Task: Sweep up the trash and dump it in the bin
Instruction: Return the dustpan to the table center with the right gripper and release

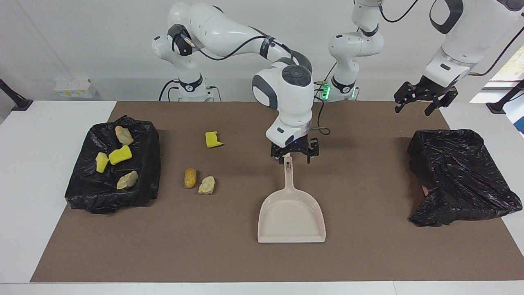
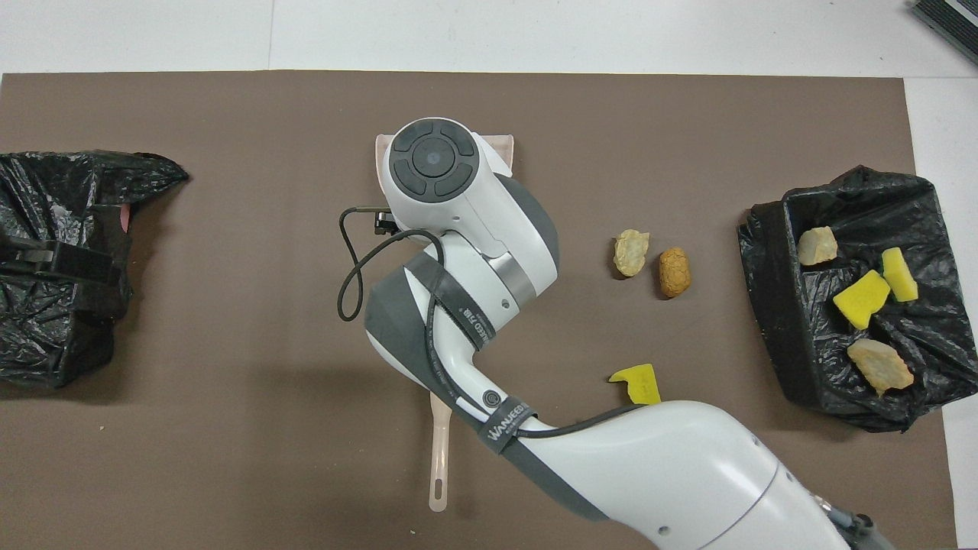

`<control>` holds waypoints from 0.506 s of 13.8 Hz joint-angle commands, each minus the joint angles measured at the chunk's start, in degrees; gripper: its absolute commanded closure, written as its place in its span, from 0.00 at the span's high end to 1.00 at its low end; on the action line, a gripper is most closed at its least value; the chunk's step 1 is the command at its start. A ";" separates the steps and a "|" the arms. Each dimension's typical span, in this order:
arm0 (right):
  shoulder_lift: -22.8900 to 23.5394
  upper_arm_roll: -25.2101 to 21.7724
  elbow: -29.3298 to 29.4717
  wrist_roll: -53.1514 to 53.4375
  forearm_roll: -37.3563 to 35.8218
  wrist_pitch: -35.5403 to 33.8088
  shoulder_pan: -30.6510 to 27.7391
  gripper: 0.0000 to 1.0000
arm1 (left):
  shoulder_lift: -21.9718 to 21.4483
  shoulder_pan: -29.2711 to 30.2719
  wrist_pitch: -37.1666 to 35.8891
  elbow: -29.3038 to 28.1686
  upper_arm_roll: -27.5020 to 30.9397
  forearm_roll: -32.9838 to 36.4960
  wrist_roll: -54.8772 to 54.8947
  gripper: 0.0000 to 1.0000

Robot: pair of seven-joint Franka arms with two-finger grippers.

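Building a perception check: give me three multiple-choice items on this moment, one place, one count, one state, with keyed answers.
1. The dustpan lies: A in a bag; B on the brown mat; C held in the air.
2. Trash pieces loose on the mat: A one; B three; C five.
3. The right gripper is: A open over the dustpan handle; B shut on the handle; C holding a sponge.

B: it rests flat on the mat.
B: yellow sponge chunk, brown lump, tan lump.
A: fingers spread above the free handle.

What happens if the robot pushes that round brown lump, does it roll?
The brown lump looks rounded and oval, so it would probably roll or wobble sideways. It rests on a flat brown mat, so little would stop it. It seems solid, likely keeping its shape.
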 commanded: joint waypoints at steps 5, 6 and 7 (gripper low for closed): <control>-21.07 0.57 -28.63 4.73 5.21 0.34 0.76 1.00 | 0.30 0.62 -1.18 1.01 -0.25 -0.45 0.87 1.00; -23.26 0.66 -32.24 5.26 5.82 0.69 1.90 1.00 | 0.30 0.62 -1.18 1.01 -0.25 -0.54 0.87 1.00; -25.63 0.75 -36.71 5.35 8.26 1.74 2.17 1.00 | 0.30 0.62 -1.18 1.01 -0.25 -0.54 0.87 1.00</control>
